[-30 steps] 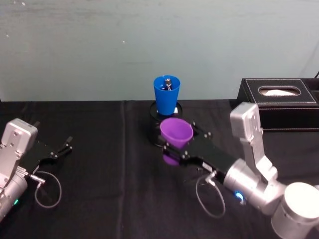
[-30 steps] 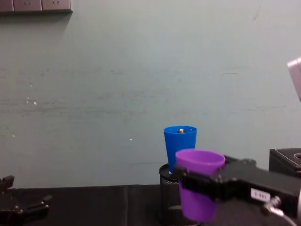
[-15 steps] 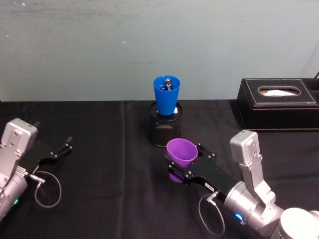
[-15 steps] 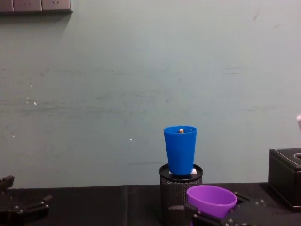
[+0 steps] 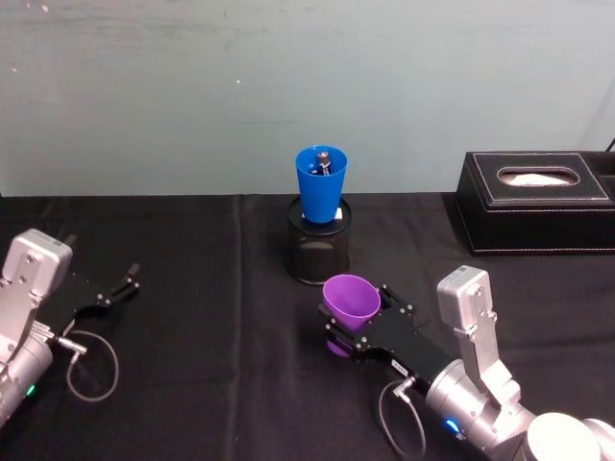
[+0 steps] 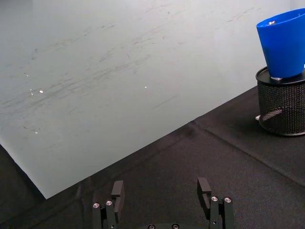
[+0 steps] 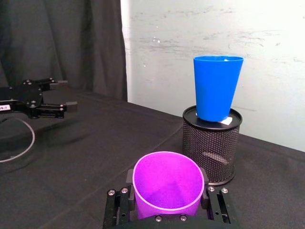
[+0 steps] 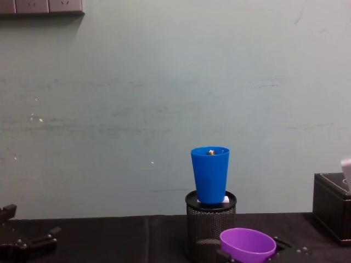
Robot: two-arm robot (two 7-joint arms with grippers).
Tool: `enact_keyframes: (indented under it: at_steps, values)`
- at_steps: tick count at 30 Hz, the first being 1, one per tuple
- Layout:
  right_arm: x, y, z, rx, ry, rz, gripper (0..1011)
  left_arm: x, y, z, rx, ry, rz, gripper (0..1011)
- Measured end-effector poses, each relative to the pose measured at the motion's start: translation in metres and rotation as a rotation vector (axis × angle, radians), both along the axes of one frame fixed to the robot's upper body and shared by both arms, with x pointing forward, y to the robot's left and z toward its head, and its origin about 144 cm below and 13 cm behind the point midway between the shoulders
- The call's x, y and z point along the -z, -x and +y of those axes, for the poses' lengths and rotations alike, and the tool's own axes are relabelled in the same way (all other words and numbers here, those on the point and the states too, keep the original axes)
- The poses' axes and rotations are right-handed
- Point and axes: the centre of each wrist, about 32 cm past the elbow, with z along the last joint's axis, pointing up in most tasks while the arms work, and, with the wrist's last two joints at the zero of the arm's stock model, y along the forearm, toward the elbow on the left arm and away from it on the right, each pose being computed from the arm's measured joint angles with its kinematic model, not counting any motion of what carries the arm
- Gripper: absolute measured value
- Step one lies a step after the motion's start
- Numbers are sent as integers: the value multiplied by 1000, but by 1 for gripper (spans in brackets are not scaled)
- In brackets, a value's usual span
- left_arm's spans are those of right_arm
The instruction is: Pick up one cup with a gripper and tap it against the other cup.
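The purple cup (image 5: 350,300) sits upright between the fingers of my right gripper (image 5: 356,315), which is shut on it low over the black cloth. From the wrist the cup (image 7: 167,186) shows its open mouth, with a finger on either side. It is nearer to me than the blue cup (image 5: 321,182) and apart from it. The blue cup (image 7: 217,88) stands upright on top of a black mesh pen holder (image 5: 320,252). In the chest view the purple rim (image 8: 248,244) lies well below the blue cup (image 8: 210,174). My left gripper (image 5: 110,288) rests open at the far left.
A black tissue box (image 5: 538,202) stands at the back right of the table, and its corner (image 8: 332,205) shows in the chest view. A grey cable loop (image 5: 91,370) hangs by the left arm. The teal wall (image 8: 164,98) rises just behind the table.
My right gripper has drawn the purple cup back toward me and lowered it, away from the blue cup. The left arm has not moved.
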Motion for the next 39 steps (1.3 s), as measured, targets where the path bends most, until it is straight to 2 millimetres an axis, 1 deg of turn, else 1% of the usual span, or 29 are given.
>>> enact_keyframes:
  at_steps: [9,29,39]
  values:
    - [5,-7,1,12,2,-6,741,0,0,0,0,0,0,1000]
    - [12,-22,11,8,5,-4,741,0,0,0,0,0,0,1000]
    - [14,-26,14,3,6,1,741,0,0,0,0,0,0,1000]
